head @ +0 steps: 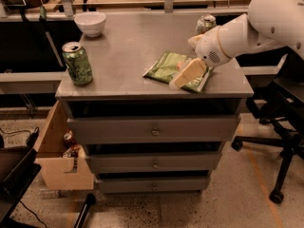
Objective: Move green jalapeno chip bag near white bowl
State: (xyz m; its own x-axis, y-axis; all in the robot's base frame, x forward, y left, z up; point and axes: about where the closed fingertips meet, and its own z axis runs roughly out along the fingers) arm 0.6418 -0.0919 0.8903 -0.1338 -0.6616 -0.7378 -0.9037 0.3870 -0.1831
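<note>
The green jalapeno chip bag [165, 66] lies flat on the grey cabinet top [133, 46], right of centre near the front edge. The white bowl [90, 23] stands at the far left corner, well away from the bag. My gripper [189, 74] reaches in from the right on a white arm and sits low over the bag's right half, covering part of it. I cannot tell whether it touches the bag.
A green soda can [77, 63] stands at the front left of the top. Another can [206, 23] stands at the far right behind my arm. A cardboard box [59, 167] with cans sits at the cabinet's lower left. An office chair [285, 127] is at the right.
</note>
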